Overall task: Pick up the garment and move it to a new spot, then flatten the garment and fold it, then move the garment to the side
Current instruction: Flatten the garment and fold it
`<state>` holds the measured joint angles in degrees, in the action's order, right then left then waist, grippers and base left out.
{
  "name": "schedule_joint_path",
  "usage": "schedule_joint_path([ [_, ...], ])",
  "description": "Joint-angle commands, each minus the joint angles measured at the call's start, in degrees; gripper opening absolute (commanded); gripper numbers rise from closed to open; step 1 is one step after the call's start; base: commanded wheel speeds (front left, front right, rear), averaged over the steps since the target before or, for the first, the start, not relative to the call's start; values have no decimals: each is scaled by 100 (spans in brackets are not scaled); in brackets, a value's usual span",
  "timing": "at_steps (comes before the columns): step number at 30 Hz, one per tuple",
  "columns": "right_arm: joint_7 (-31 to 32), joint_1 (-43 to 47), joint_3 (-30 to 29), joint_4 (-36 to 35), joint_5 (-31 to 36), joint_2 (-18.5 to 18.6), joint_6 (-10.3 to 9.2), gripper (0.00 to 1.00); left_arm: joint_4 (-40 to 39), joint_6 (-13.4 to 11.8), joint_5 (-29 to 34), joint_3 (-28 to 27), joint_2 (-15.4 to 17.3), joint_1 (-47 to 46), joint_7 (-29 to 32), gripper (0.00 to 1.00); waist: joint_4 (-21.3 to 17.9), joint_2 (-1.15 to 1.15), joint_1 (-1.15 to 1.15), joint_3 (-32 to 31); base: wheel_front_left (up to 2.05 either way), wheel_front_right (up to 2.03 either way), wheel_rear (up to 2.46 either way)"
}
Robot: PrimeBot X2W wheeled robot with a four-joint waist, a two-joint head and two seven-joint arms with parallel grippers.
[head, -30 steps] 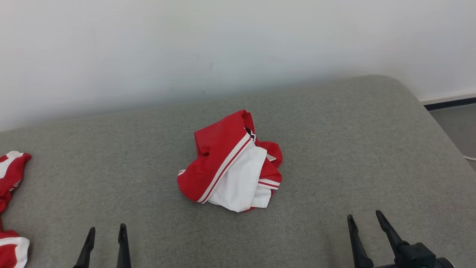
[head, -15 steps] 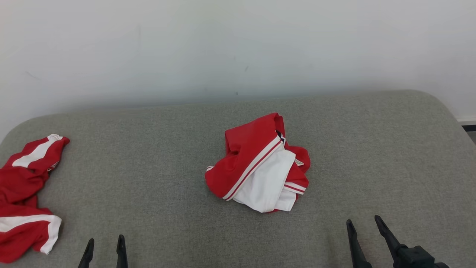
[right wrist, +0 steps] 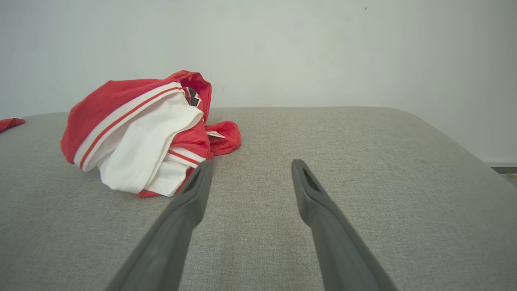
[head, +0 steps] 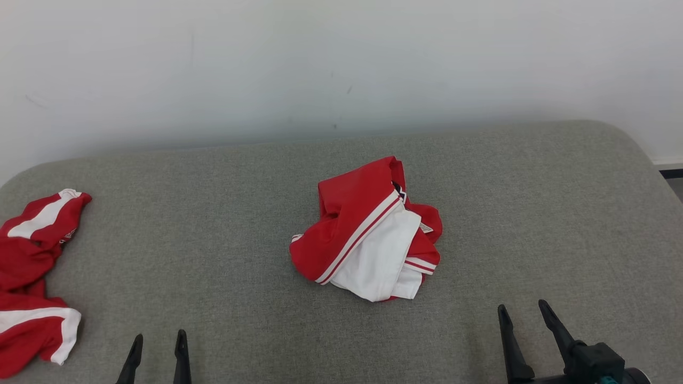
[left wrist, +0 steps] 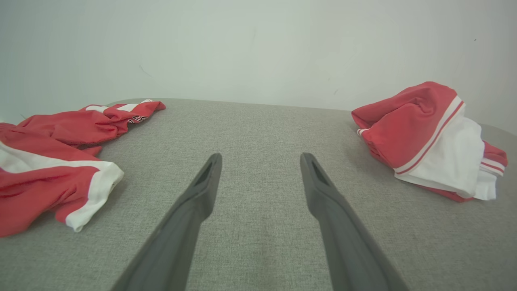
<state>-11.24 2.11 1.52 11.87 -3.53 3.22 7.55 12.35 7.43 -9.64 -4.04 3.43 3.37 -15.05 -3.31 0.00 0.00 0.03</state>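
Note:
A crumpled red and white garment (head: 368, 234) lies in a heap in the middle of the grey padded surface (head: 224, 234). It also shows at the right of the left wrist view (left wrist: 428, 137) and at the left of the right wrist view (right wrist: 137, 133). My left gripper (head: 159, 340) hovers open near the front edge, well to the garment's left, nothing between its fingers (left wrist: 260, 159). My right gripper (head: 523, 309) is open too, at the front right, with the garment just beyond its left fingertip (right wrist: 249, 165).
A second red and white garment (head: 32, 277) lies bunched at the surface's left edge (left wrist: 52, 157). A pale wall (head: 341, 64) rises right behind the surface. The surface's rounded right corner (head: 635, 154) drops to the floor.
The head camera has turned, so the whole picture has shifted right and the garment at the left edge has come into fuller view. Both grippers stay open and low.

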Motion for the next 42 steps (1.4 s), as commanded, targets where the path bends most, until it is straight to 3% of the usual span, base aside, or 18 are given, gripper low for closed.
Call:
schedule_joint_path([
  [1,62,-118,-9,-35,-51,-8,-12,100,-14,-2,49,-19,-23,-67,-19,100,6,0,0,13,0,0,0],
  [5,370,-324,80,-47,-222,-25,-12,100,-66,-3,54,-35,-29,-64,-19,100,32,0,0,56,0,0,0],
  [13,1906,-1445,403,382,-705,-28,-12,100,-205,-1,75,78,-45,-153,-19,100,240,0,0,386,0,0,0],
  [21,2605,-2422,692,1152,-1071,-31,-12,100,-362,-1,80,233,-51,-294,-19,100,535,0,0,757,0,0,0],
  [30,2572,-2928,916,1976,-1488,-32,-12,100,-413,-1,103,355,-52,-389,-19,100,727,0,0,924,0,0,0],
  [42,2060,-3184,1440,2370,-1846,-33,-12,100,-329,0,58,368,-36,-283,-19,100,764,0,0,763,0,0,0],
])
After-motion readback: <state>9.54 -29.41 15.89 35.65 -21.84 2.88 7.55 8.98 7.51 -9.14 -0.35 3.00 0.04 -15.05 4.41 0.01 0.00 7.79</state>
